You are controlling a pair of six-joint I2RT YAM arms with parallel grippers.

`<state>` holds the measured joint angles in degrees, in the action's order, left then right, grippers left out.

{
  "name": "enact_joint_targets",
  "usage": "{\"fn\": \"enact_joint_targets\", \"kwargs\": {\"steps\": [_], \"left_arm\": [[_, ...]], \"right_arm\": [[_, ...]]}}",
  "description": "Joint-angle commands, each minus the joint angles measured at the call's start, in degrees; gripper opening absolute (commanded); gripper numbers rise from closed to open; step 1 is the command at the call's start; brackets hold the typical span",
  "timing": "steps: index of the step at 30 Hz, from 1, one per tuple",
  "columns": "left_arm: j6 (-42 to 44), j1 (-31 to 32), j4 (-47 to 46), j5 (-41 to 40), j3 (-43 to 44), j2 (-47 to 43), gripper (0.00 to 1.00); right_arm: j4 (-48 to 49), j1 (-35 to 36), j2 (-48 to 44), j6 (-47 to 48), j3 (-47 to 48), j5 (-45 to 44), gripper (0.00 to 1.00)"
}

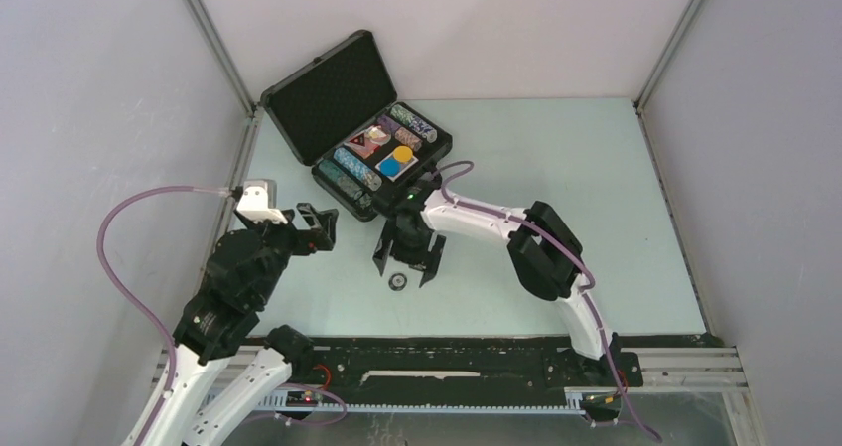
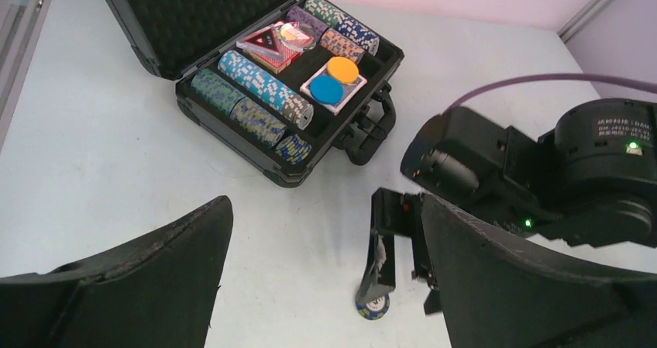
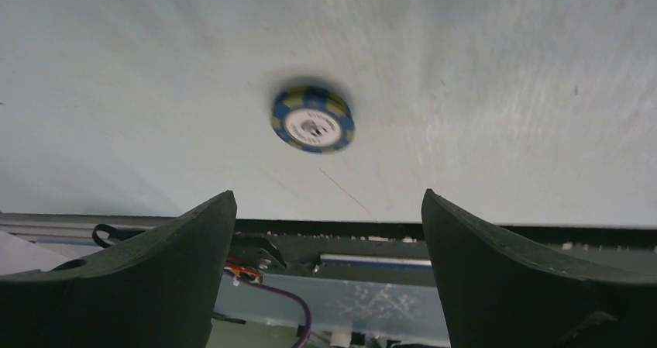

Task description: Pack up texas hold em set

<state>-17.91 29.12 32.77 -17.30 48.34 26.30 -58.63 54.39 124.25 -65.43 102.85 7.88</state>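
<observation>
Most of the set looks packed. The black case (image 1: 323, 96) lies open at the far left of the bench (image 1: 556, 188), lid tilted back and its handle facing the arms. Its foam tray holds rows of patterned chips (image 2: 263, 84) lying on edge. An orange disc (image 2: 342, 70) and a blue disc (image 2: 326, 89) sit side by side on a pale flat pack, probably the card deck. In the middle slot is a red patterned piece (image 2: 267, 47) that I cannot identify. The row nearest the front edge of the case seems to have a little room at its right end, though that is hard to judge from here.

One blue and yellow chip (image 3: 313, 120) is still out, lying flat on the bench, near the arms and well apart from the case.

The right end effector (image 1: 405, 270) hangs directly over that chip, jaws spread wide on either side of it, gripping nothing and not yet touching it. The left end effector (image 1: 323, 229) hovers to the near left, also wide open and empty, pointing toward the case.

What seems to be left is picking up this chip, slotting it into a row, then lowering the lid and latching it. A flat chip on a smooth surface may slide away from the fingers instead of lifting.
</observation>
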Motion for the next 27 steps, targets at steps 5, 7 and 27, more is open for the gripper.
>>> {"fn": "enact_joint_targets", "kwargs": {"steps": [5, 7, 27], "left_arm": [[1.6, 3.1, -2.0, -1.5, -1.1, -2.1, 0.97], [1.9, 3.8, -1.8, -2.2, -1.1, -2.7, 0.98], [3.2, 8.8, -1.3, -4.9, -1.5, -5.2, 1.0]], "right_arm": [[-11.3, 1.7, 2.4, -15.9, 3.7, -0.7, 0.92], [-11.4, 1.7, 3.5, -17.0, 4.9, -1.7, 0.91], [-2.2, 3.4, 6.8, -23.8, 4.8, -7.0, 0.85]]}}
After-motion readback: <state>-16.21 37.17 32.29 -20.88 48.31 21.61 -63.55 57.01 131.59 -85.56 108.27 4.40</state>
